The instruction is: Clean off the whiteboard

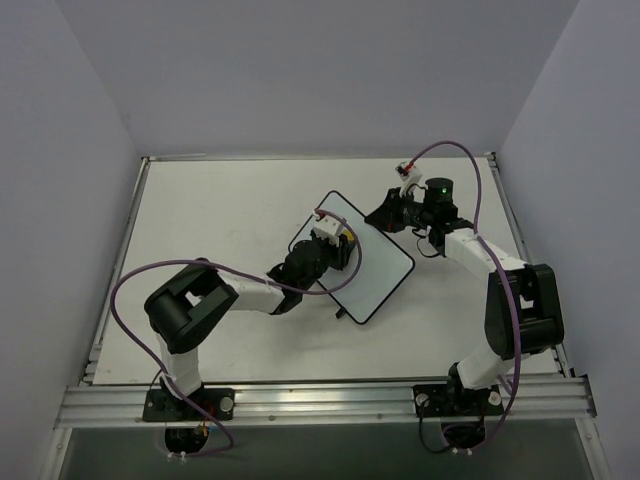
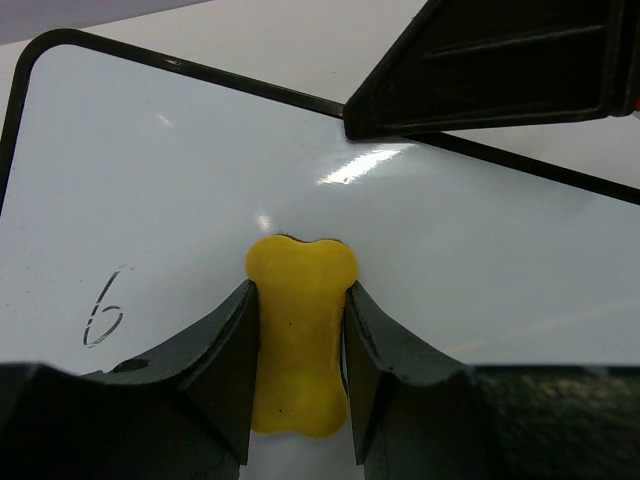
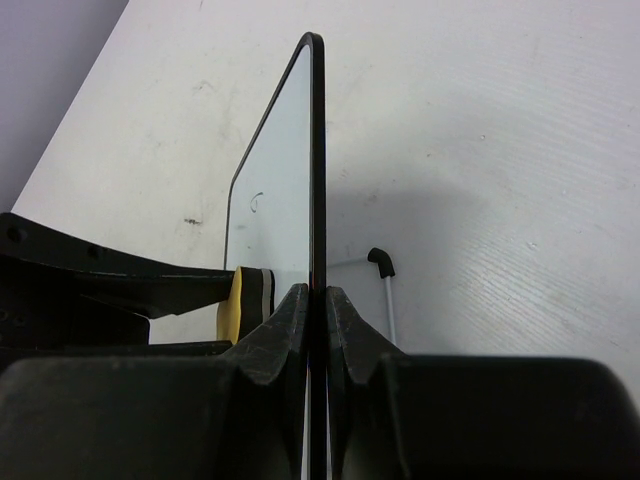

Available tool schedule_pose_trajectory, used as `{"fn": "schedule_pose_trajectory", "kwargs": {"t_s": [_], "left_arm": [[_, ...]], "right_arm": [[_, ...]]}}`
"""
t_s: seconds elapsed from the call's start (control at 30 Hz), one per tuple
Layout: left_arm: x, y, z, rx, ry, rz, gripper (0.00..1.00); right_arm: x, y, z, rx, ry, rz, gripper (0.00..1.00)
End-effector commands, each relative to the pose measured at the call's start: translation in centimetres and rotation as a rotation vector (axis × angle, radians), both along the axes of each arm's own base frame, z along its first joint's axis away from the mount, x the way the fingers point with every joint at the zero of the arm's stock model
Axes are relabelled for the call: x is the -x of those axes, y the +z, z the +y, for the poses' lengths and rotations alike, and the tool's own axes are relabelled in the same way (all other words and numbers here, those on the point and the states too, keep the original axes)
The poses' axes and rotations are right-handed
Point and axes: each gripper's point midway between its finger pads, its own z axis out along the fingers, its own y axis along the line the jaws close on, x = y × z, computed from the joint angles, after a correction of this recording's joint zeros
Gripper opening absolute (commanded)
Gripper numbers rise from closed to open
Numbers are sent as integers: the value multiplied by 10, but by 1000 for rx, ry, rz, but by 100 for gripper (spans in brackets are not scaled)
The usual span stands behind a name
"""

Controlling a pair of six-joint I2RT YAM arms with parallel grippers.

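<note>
At mid-worktop [image 1: 200, 220], the whiteboard [image 1: 382, 268] is held up; it looks light, thin, stiff and slick-faced. The right fingers [image 3: 280, 335] pinch its black frame edge, probably the safest hold, while the left fingers [image 2: 215, 365] clench a yellow eraser [image 2: 300, 330] against the face near a handwritten 6 [image 2: 103, 308].

In the left wrist view the whiteboard [image 2: 450, 260] runs off the right and bottom edges. The sides of the yellow eraser [image 2: 300, 330] are covered by the fingers of the left hand [image 2: 298, 292]. From the right wrist, the whiteboard's near edge vanishes between the fingers of the right hand [image 3: 317, 296]. The handwritten mark [image 3: 257, 200] is too small to read there, perhaps a 6. From above, the left hand covers part of the whiteboard's face.
</note>
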Motion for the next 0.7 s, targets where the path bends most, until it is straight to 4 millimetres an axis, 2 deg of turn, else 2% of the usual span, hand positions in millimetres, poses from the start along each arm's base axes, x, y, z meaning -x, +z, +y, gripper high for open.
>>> {"fn": "schedule_pose_trajectory", "kwargs": {"t_s": [0.0,0.1,0.23,0.33,0.37,0.5,0.67], "left_arm": [[19,-39,-9,-73,-60,86,2],[8,-42,9,-88,10,97,2],[-24,-47,45,-89,101,121,2],[-37,-50,59,-76,110,137,2],[-46,-50,71,-66,129,138,2],[-55,-50,85,-42,107,146,2],[-56,-48,89,-26,77,142,2]], "right_arm": [[31,12,34,-50,163,18,0],[32,13,34,-51,166,17,0],[33,14,36,-52,170,14,0],[33,13,37,-53,176,15,0],[34,13,37,-53,180,14,0],[35,12,38,-54,184,16,0],[35,11,39,-55,188,15,0]]}}
